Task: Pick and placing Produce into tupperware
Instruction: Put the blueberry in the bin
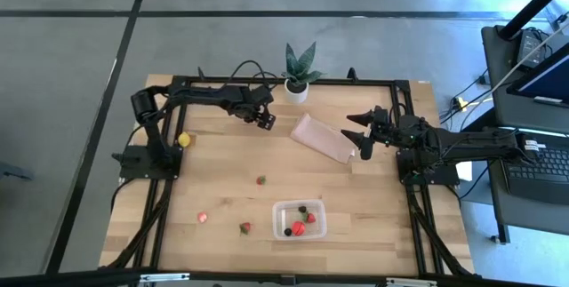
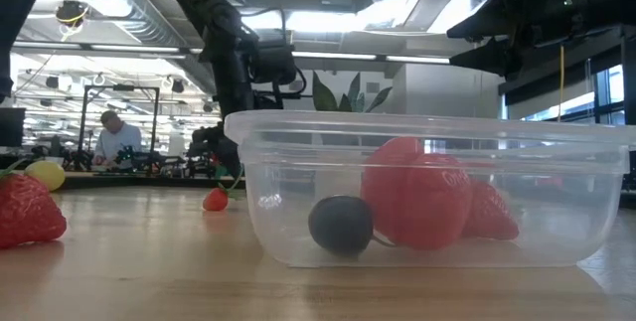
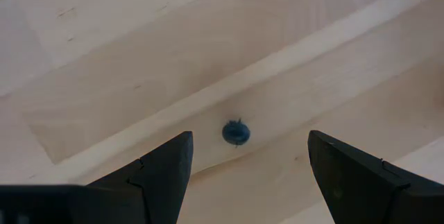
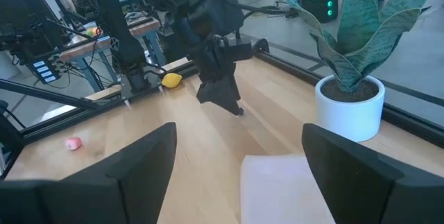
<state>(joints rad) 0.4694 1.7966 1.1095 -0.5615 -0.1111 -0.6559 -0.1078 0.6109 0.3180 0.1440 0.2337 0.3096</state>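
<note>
We have the left end effector [image 3: 243, 172] hovering open straight above a small dark berry [image 3: 236, 132] on the desk [image 1: 222, 158], near the potted plant [image 1: 298, 74], so we should drop squarely, centre the berry between the fingers and close gently. The plastic container [image 1: 299, 219] sits well apart, already holding strawberries and berries. The right end effector [image 1: 357, 132] waits open over the tan sheet [image 1: 322, 139].

A robotics lab or workshop is showing here: exposed ceiling ducts [image 2: 109, 8] are running overhead, a person [image 2: 114, 140] is sitting at a cluttered bench, and a laptop [image 1: 540, 158] is sitting beside the framed wooden table [image 1: 222, 167].
</note>
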